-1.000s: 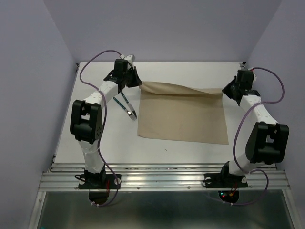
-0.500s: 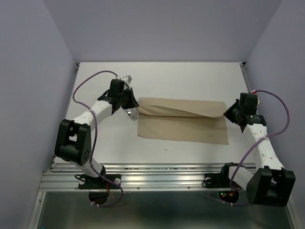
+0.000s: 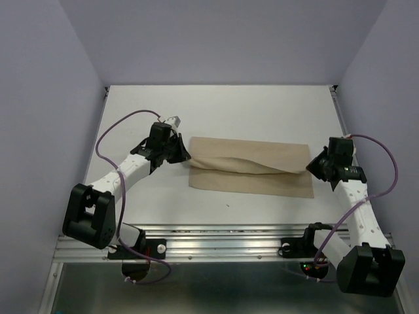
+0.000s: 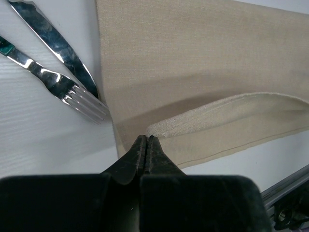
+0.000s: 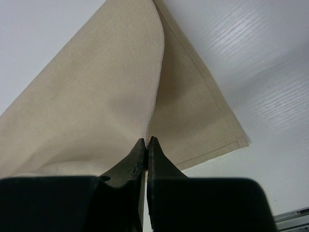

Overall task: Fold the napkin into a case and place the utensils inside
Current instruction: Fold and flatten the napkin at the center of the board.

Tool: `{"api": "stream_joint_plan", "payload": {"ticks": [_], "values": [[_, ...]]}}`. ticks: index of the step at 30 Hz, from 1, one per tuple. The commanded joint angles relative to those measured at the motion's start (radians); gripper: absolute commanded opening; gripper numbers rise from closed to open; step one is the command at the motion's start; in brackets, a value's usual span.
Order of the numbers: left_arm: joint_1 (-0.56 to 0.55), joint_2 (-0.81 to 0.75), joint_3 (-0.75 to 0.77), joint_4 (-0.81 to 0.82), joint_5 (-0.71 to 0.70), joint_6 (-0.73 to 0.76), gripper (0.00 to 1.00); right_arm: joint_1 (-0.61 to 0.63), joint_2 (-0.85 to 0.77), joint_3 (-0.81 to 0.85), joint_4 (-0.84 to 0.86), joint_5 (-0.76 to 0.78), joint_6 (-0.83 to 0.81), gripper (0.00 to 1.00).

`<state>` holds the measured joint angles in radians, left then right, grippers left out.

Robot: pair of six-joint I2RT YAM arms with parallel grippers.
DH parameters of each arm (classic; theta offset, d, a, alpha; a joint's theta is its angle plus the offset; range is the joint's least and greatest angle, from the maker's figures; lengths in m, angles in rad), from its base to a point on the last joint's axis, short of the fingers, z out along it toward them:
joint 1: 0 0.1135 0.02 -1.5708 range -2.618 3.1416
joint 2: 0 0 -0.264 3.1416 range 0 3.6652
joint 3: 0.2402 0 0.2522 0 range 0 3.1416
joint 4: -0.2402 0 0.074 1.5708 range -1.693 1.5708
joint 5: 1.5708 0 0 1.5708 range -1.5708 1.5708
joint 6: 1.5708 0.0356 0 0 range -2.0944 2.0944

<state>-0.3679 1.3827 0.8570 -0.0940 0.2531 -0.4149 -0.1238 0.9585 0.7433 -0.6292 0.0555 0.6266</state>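
The white table [image 3: 262,111] carries the napkin [image 3: 249,173], which lies folded over itself as a wide band. Its long axis runs from left to right, across the space between the two arms. The left gripper [image 4: 146,140] is closed tight on the left corner of the upper layer, and the right gripper [image 5: 146,141] is closed tight on the right corner. Each arm is therefore at its own end of the band.

From both grippers the near hem of the lower layer lies toward the arm bases, and the held edge does not reach it. I judge that the next move needs both ends to travel evenly that way.

The utensils [image 4: 58,63], with the fork [image 4: 72,92], lie on the table just beside the left edge of the napkin, close to the left gripper.
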Motion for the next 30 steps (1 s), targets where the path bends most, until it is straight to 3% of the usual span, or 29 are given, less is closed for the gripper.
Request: {"api": "stream_joint_plan", "payload": {"ticks": [1,27,28,30], "values": [[-0.016,-0.048,-0.029,0.016,-0.015,-0.024,0.00,-0.007,-0.032,0.001,-0.017,0.021,0.018,0.01],[-0.054,-0.094,-0.072,0.037,-0.026,-0.050,0.00,-0.007,-0.049,0.061,-0.135,0.141,0.110,0.01],[-0.054,-0.096,-0.079,0.037,-0.025,-0.053,0.00,-0.007,-0.049,0.051,-0.144,0.141,0.119,0.01],[-0.055,-0.099,-0.084,0.034,-0.009,-0.058,0.00,-0.007,-0.055,0.036,-0.152,0.139,0.148,0.12]]}}
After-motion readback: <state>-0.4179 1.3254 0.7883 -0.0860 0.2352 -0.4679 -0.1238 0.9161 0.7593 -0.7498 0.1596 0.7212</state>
